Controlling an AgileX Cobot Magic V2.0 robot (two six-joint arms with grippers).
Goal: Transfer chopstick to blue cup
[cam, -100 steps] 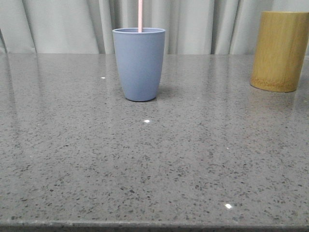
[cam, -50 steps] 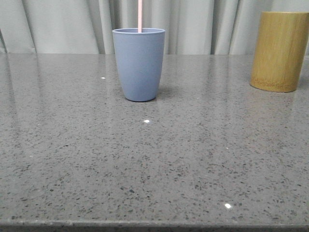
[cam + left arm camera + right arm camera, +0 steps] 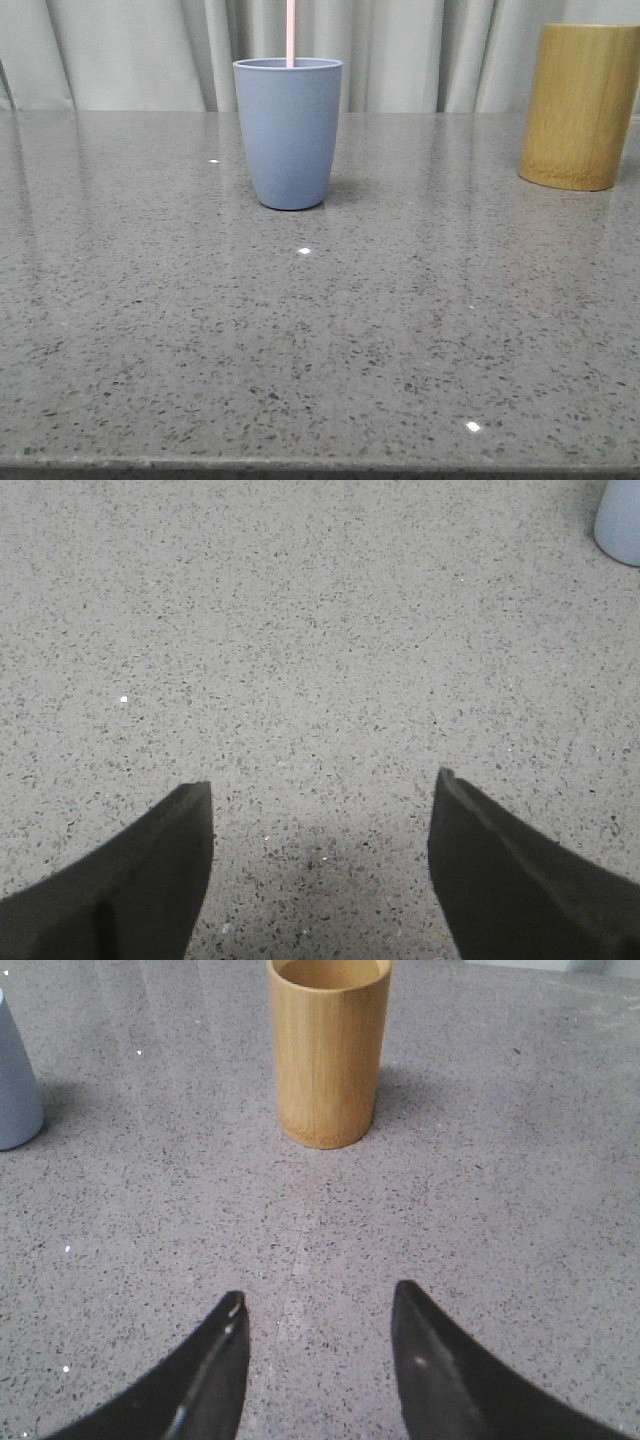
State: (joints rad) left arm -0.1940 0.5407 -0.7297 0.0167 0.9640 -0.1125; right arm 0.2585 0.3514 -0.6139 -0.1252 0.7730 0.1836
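Chopstick [image 3: 291, 32], pale pink and upright, stands inside the blue cup [image 3: 288, 132] in the front view, its shaft rising from the cup's mouth past the upper edge of the picture. The cup sits upright toward the back of the speckled grey table [image 3: 320, 340], with pale curtains [image 3: 130, 50] behind it. Well off to its right stands a bamboo cylinder [image 3: 582, 105], also upright, apart from the cup.

From the left wrist camera, the left gripper [image 3: 320, 795] has its two dark fingers [image 3: 150, 870] spread wide, with bare tabletop between them and nothing held. The blue cup [image 3: 620, 525] lies far ahead of the fingertips and off to one side, just a corner of its rounded base visible; the chopstick cannot be seen there.

From the right wrist camera, the right gripper [image 3: 318, 1300] is likewise parted, its black fingers [image 3: 215, 1370] holding nothing. The bamboo cylinder [image 3: 328, 1050] stands straight ahead of the fingertips, a fair way beyond them, its open mouth showing a hollow interior. The blue cup [image 3: 15, 1085] sits ahead and well to the side of the gripper, cut off by the frame edge.
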